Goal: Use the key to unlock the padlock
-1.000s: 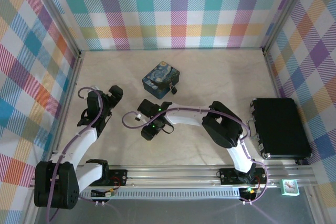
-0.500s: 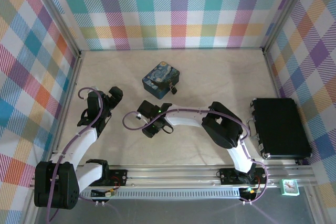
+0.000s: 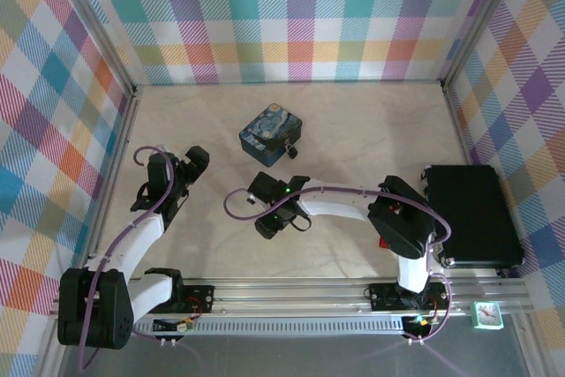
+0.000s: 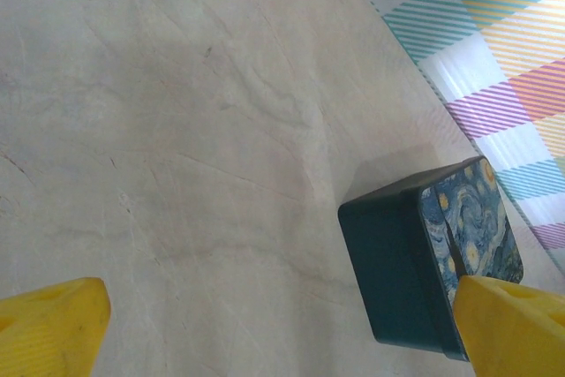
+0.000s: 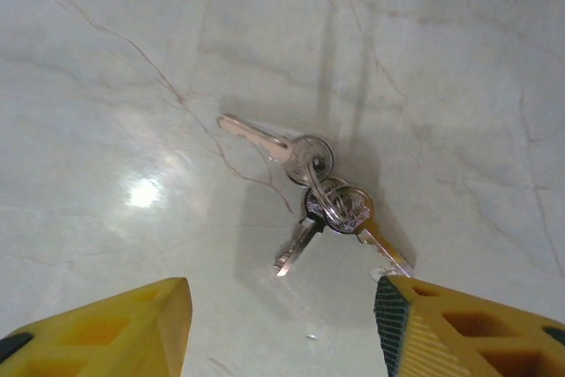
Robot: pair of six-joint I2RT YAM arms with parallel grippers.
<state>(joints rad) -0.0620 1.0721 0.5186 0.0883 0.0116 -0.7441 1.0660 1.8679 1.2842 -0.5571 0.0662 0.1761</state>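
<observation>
Item: pale marbled tabletop [image 3: 371,130], plaid walls [image 3: 291,15] around; my right pincer [image 5: 278,306] gaped over the key [image 5: 313,196] at frame centre, my left pincer [image 4: 281,306] gaped too.

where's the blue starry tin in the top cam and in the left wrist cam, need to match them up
top external: the blue tin stands about mid-table, a little towards the far edge.
left wrist: it is at the lower right, with its near corner tucked behind a yellow fingertip.
shared landmark: the pale marbled table it stands on.
</observation>
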